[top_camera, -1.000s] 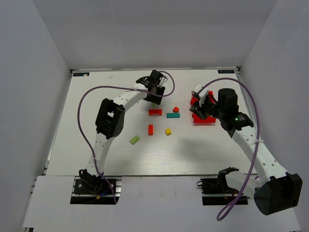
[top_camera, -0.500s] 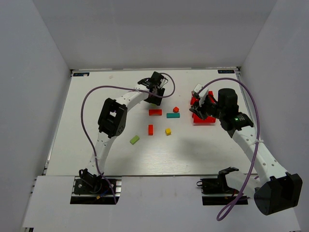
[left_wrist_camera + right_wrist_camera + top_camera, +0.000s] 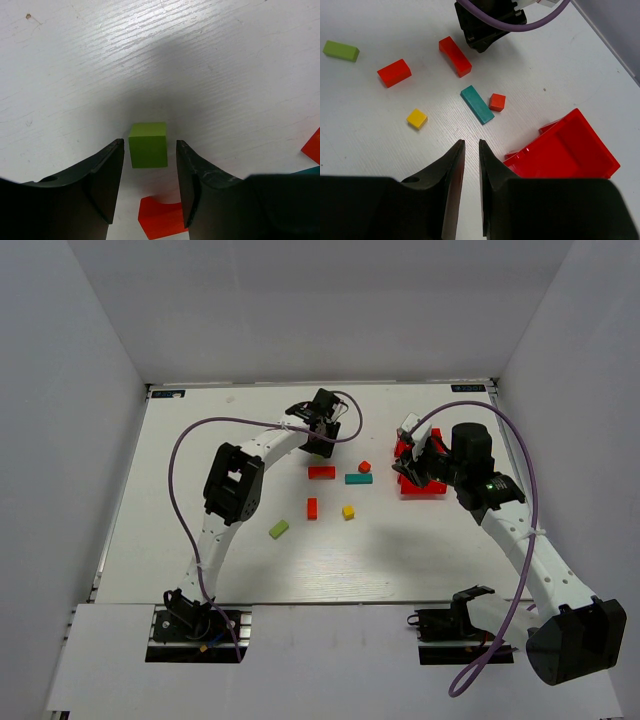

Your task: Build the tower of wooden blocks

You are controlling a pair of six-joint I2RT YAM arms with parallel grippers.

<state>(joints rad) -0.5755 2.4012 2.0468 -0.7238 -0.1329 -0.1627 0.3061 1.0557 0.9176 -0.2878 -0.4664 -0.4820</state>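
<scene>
Your left pincer (image 3: 149, 147) stands spread astride the lime cube (image 3: 147, 142) — a gap either side — at 12 o'clock of the red bar (image 3: 321, 472) on the surface (image 3: 200, 440). Centre it, then squeeze squarely. Nothing is stacked yet; right pincer (image 3: 470, 145) narrowly parted, empty.

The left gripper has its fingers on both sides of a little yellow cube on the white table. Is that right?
Almost. The small wooden cube between the left gripper's fingers is lime green, not yellow, as the left wrist view shows. It does sit on the white table, a finger on each side.
</scene>
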